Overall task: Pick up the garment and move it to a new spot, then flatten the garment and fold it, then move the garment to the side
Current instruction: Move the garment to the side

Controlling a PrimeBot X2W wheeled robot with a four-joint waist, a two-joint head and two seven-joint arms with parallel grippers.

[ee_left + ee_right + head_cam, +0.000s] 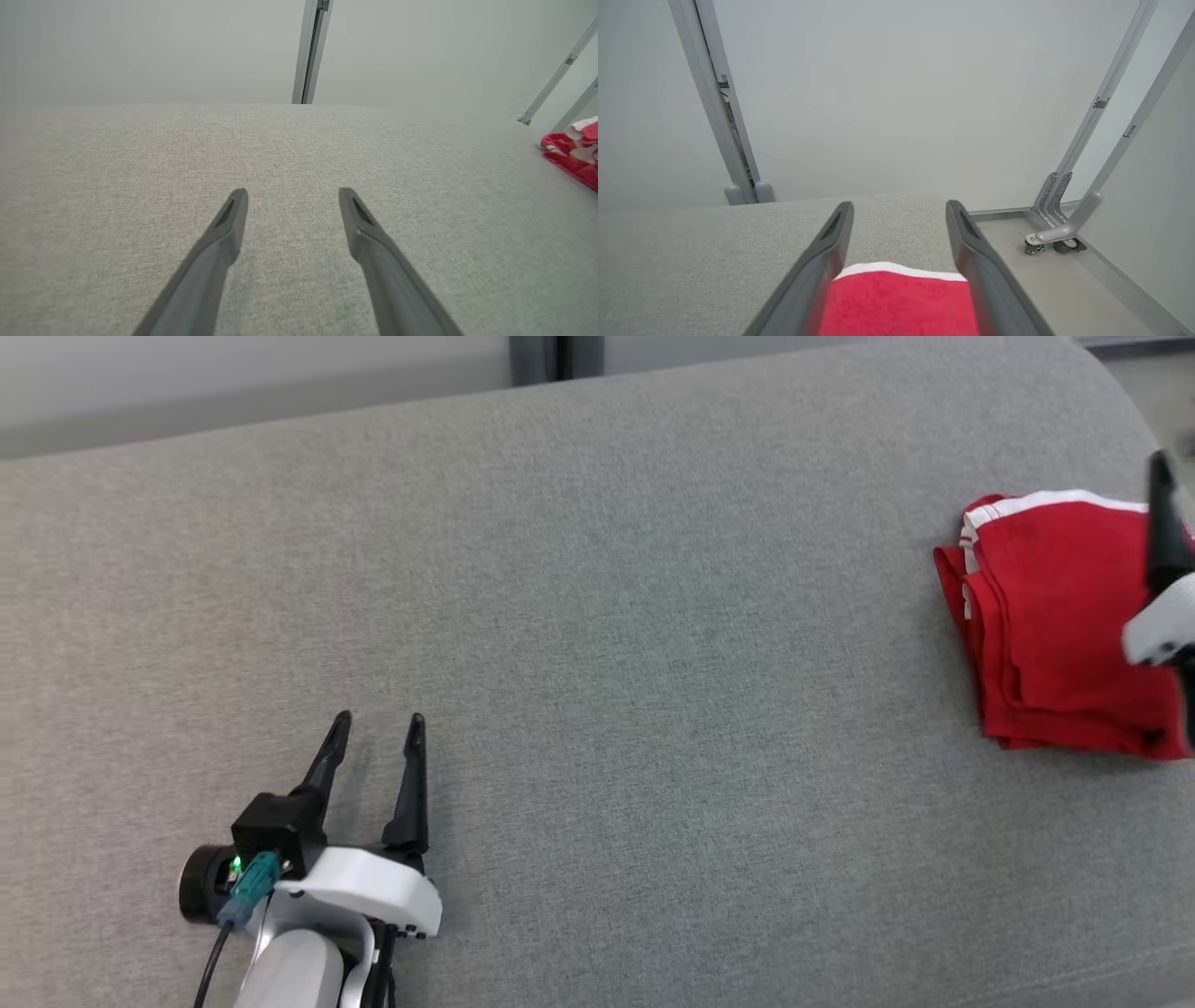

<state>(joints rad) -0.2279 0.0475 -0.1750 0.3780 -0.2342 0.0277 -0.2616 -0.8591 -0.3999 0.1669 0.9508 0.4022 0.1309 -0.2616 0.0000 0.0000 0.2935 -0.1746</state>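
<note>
The garment (1055,625) is red with a white trim and lies folded in layers at the far right of the grey cushion (597,663). My right gripper (899,205) hovers over it, open, and the red cloth (896,303) with its white edge shows below and between the spread fingers. In the head view one dark finger (1167,532) of that gripper rises in front of the garment at the right edge. My left gripper (376,721) moves above the cushion at the lower left, open with nothing between its fingers, far from the garment. The left wrist view catches the garment's corner (572,156) at its right edge.
The cushion's rounded far edge runs along the top, with a pale wall and a grey post (555,357) behind it. Past the cushion's right end lie a bare floor and a metal frame on castors (1052,235).
</note>
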